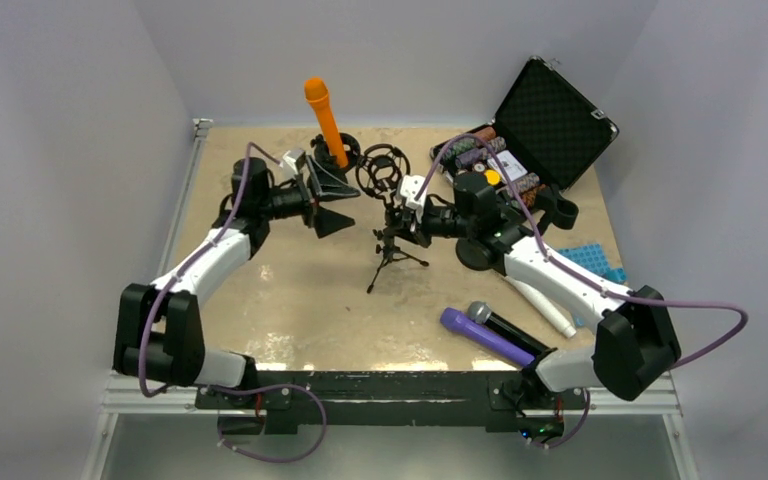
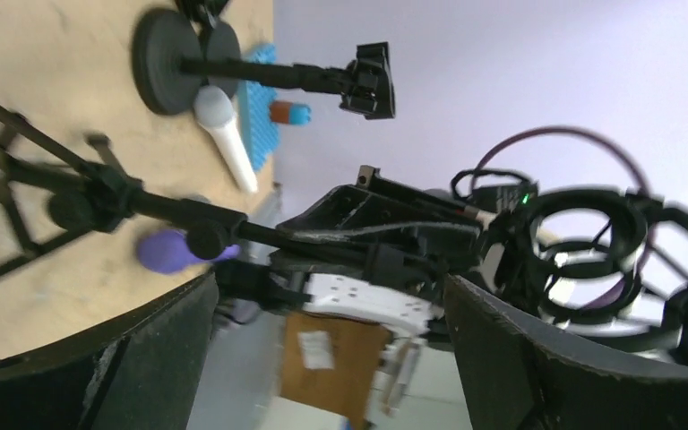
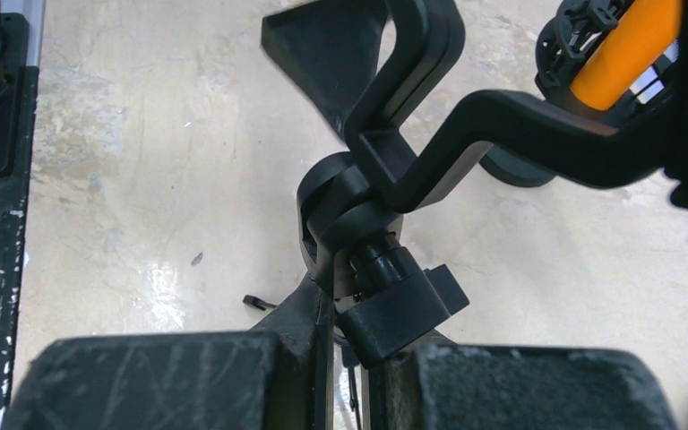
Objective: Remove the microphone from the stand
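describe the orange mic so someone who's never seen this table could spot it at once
Look at the far edge of the tan table, left of the open black case. The orange microphone rises tilted from a small black stand there. It alone is orange and propped up; the purple microphone and black microphone lie flat near the front right.

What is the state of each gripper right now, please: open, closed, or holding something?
Left gripper: open, holding nothing.
Right gripper: closed on the tripod stand.
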`<action>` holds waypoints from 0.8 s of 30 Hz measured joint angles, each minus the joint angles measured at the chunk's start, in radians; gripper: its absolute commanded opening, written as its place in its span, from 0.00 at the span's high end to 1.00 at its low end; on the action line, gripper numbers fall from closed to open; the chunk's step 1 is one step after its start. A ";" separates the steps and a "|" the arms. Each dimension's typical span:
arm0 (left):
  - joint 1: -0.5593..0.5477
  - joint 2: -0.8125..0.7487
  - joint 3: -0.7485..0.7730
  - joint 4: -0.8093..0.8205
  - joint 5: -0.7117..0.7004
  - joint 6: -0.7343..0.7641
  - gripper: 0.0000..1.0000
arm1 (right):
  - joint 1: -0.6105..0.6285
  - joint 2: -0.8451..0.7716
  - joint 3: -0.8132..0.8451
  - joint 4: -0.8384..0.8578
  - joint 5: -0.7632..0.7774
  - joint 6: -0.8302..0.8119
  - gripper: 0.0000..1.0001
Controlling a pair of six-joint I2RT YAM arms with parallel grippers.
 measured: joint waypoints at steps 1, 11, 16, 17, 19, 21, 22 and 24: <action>0.021 -0.018 0.000 -0.011 0.003 0.069 0.01 | -0.003 0.010 0.012 -0.011 -0.007 0.000 1.00; -0.039 -0.404 -0.117 -0.390 -0.098 1.294 0.15 | -0.046 0.129 0.128 -0.192 -0.121 -0.039 1.00; -0.151 -0.513 -0.269 -0.327 -0.148 1.699 0.18 | -0.045 0.134 0.145 -0.272 -0.207 -0.116 1.00; -0.167 -0.503 -0.296 -0.288 -0.161 1.746 0.21 | -0.044 0.133 0.145 -0.288 -0.223 -0.128 1.00; -0.191 -0.467 -0.323 -0.225 -0.178 1.804 0.24 | -0.044 0.133 0.145 -0.304 -0.245 -0.153 1.00; -0.216 -0.417 -0.333 -0.148 -0.184 1.855 0.26 | -0.044 0.131 0.145 -0.326 -0.268 -0.187 1.00; -0.229 -0.387 -0.333 -0.105 -0.185 1.878 0.27 | -0.043 0.130 0.145 -0.329 -0.272 -0.195 1.00; -0.248 -0.336 -0.333 -0.032 -0.183 1.904 0.28 | -0.043 0.126 0.145 -0.351 -0.289 -0.224 1.00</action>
